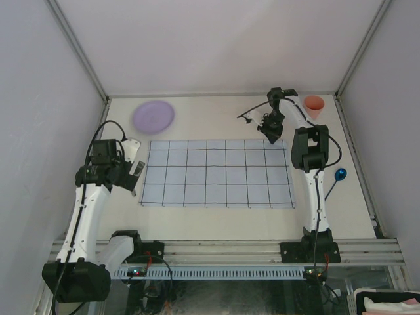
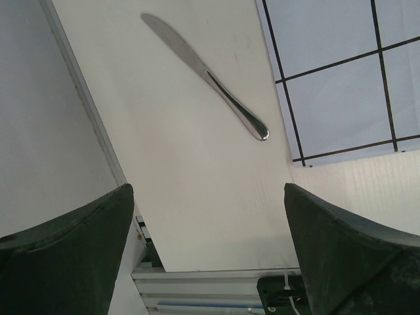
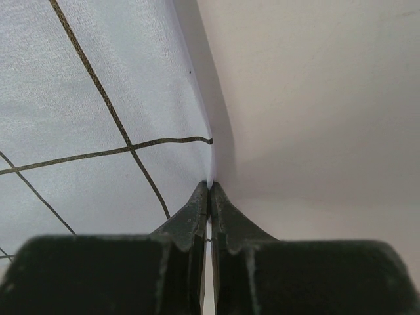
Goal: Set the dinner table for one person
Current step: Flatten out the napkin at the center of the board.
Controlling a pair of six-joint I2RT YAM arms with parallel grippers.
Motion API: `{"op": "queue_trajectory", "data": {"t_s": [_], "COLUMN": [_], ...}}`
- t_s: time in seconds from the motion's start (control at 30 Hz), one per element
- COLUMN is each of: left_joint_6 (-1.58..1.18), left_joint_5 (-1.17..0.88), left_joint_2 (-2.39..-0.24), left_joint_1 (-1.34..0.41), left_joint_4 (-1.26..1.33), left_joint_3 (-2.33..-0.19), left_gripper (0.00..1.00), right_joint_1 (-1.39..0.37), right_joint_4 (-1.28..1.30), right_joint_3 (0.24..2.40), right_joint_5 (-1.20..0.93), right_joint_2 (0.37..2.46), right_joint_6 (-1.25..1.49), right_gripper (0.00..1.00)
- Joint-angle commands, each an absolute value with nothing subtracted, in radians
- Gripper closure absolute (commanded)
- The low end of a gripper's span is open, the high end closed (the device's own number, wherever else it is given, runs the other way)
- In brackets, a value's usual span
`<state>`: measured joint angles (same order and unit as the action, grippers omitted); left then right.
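The off-white dinner table [image 1: 216, 216] carries a pale blue-grey cloth with a dark grid [image 1: 216, 174] at its middle. My right gripper [image 1: 270, 130] is shut on the cloth's far edge near the right corner. In the right wrist view the jaws [image 3: 210, 188] pinch the cloth's [image 3: 98, 98] lifted edge. My left gripper [image 1: 134, 168] hovers open and empty just left of the cloth. In the left wrist view its fingers [image 2: 65, 249] stand wide apart over bare table, and a steel knife [image 2: 203, 72] lies beyond them beside the cloth [image 2: 341, 72].
A lilac plate [image 1: 153, 116] sits at the back left. An orange cup [image 1: 314, 105] stands at the back right corner. A blue spoon [image 1: 340, 174] lies right of the right arm. The steel knife lies left of the cloth. Aluminium rails [image 1: 230, 249] edge the table.
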<state>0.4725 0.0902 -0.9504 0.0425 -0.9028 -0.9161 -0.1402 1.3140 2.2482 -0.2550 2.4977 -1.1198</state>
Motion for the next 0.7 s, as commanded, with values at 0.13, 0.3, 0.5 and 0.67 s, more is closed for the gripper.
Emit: {"op": "queue_trajectory", "data": {"t_s": [0.13,0.3,0.5,0.67], "left_joint_6": [0.454,0.456,0.454,0.453], "left_joint_5": [0.075,0.074,0.073,0.074], "left_joint_2": [-0.947,-0.95,-0.952,-0.952], "left_joint_1": [0.047,0.046,0.047,0.046], "left_joint_4": [-0.876,-0.873,-0.864,-0.862], "left_joint_3": [-0.92,-0.919,-0.91,-0.906], "left_gripper": [0.0,0.0,0.0,0.0], "right_joint_1": [-0.145,-0.15,-0.154,-0.156], "right_joint_4": [1.215,1.214,1.206,1.2], "right_joint_3": [2.287,2.287,2.294,2.303], "right_joint_5": [-0.239,-0.232,-0.233,-0.23], "right_joint_2": [2.545,2.548,2.55,2.554], "right_joint_6": [-1.141,-1.141,-1.142,-1.145], "right_gripper": [1.0,1.0,1.0,1.0]}}
